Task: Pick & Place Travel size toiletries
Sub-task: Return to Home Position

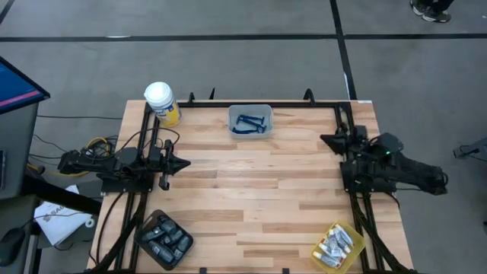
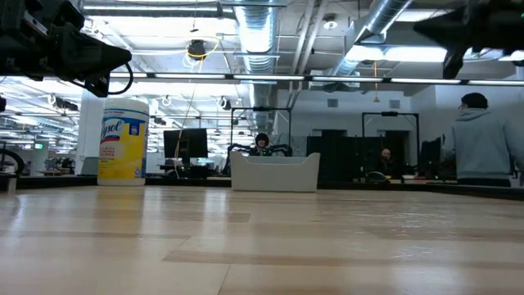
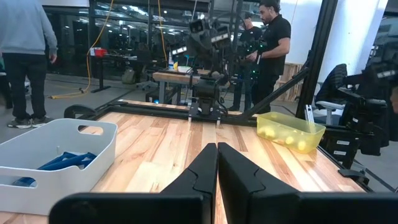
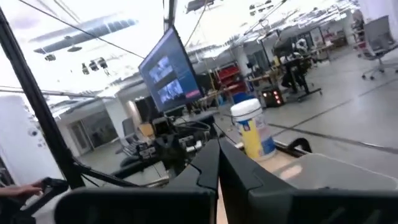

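Note:
Blue razors lie in a white bin at the table's far middle; the left wrist view shows the razors too. Dark grey pods fill a dark tray near the near left corner. White tubes lie in a yellow tray by the near right corner. My left gripper hovers shut over the table's left side, pointing right. My right gripper hovers shut over the right side, pointing left. Neither touches anything.
A big yellow jar with a white lid stands at the far left corner, also in the low view. The white bin sits at the far edge. Bare wood spans the table's middle. People stand in the room beyond.

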